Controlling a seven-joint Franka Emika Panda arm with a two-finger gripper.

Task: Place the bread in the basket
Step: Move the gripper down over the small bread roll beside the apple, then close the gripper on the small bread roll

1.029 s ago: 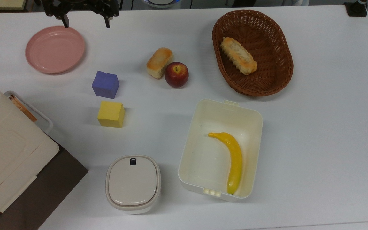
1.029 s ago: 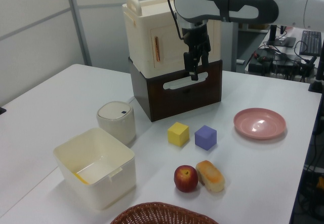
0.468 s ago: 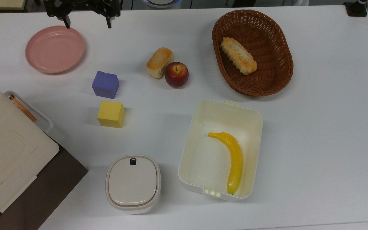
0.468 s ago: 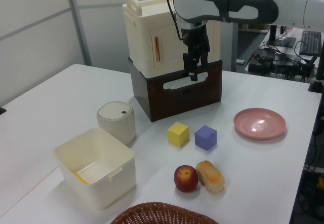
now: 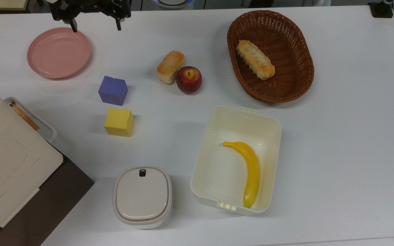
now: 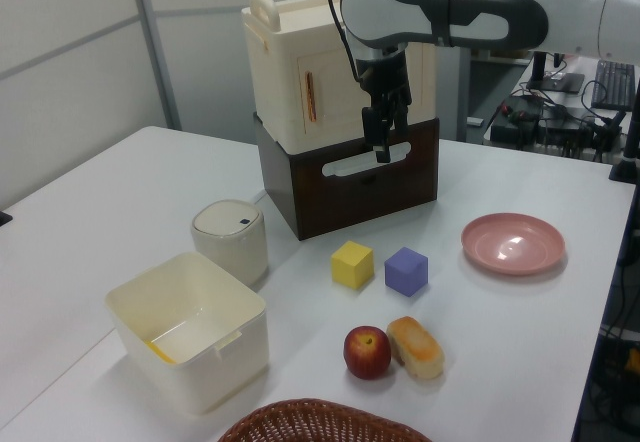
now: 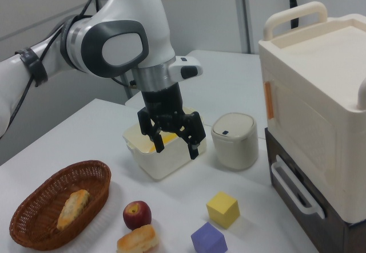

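The bread (image 5: 171, 67) is a short golden-topped bun lying on the white table, touching a red apple (image 5: 189, 79) on the top view's right. It also appears in the left view (image 6: 415, 347) and the right view (image 7: 137, 240). The oval brown wicker basket (image 5: 286, 32) stands further to the top view's right and holds a longer ridged bread stick (image 5: 255, 59). My gripper (image 5: 96, 26) hangs open and empty at the table's far edge, beside the pink plate, well away from the bread. The right view shows the gripper (image 7: 176, 148) with its fingers spread apart.
A pink plate (image 5: 58, 53), a purple cube (image 5: 113, 90) and a yellow cube (image 5: 118, 122) lie on the top view's left. A cream tub (image 5: 272, 123) holds a banana (image 5: 249, 169). A lidded white container (image 5: 142, 196) and a cream box on a dark crate (image 6: 345, 177) stand nearby.
The gripper has shifted slightly toward the top view's right, still open. The objects on the table have not moved.
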